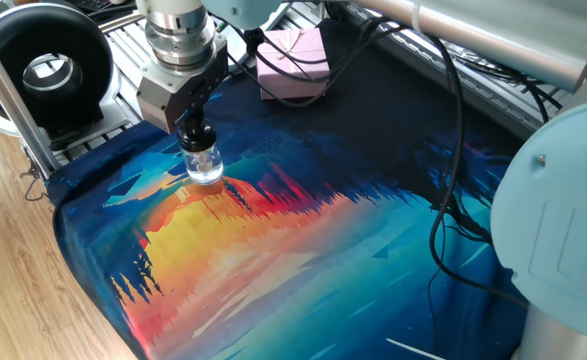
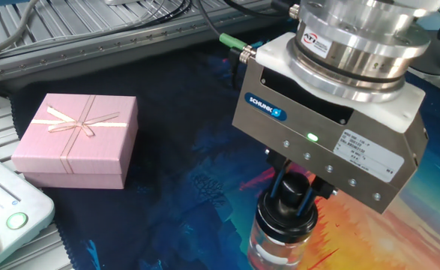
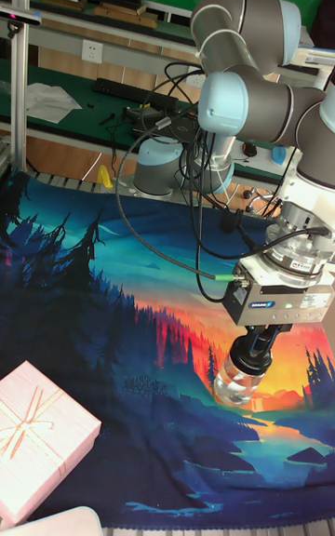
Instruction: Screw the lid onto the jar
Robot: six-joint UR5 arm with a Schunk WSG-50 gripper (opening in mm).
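The small clear glass jar [image 1: 203, 163] [image 2: 276, 249] [image 3: 235, 381] is held upright above the colourful mat. Its black round lid [image 1: 196, 136] [image 2: 288, 204] [image 3: 251, 347] sits on the jar's neck. My gripper [image 1: 194, 127] [image 2: 293, 193] [image 3: 256, 341] hangs straight down over the jar, its dark fingers shut on the lid's knob-like top. The fingers show below the gripper body in the two fixed views.
A pink gift box [image 2: 79, 139] [image 1: 293, 64] [image 3: 39, 435] with a ribbon lies on the mat apart from the jar. A black round device [image 1: 45, 70] stands past the mat's corner. Cables [image 1: 451, 150] trail across the mat. A white button panel [image 2: 6, 206] sits at the table's edge.
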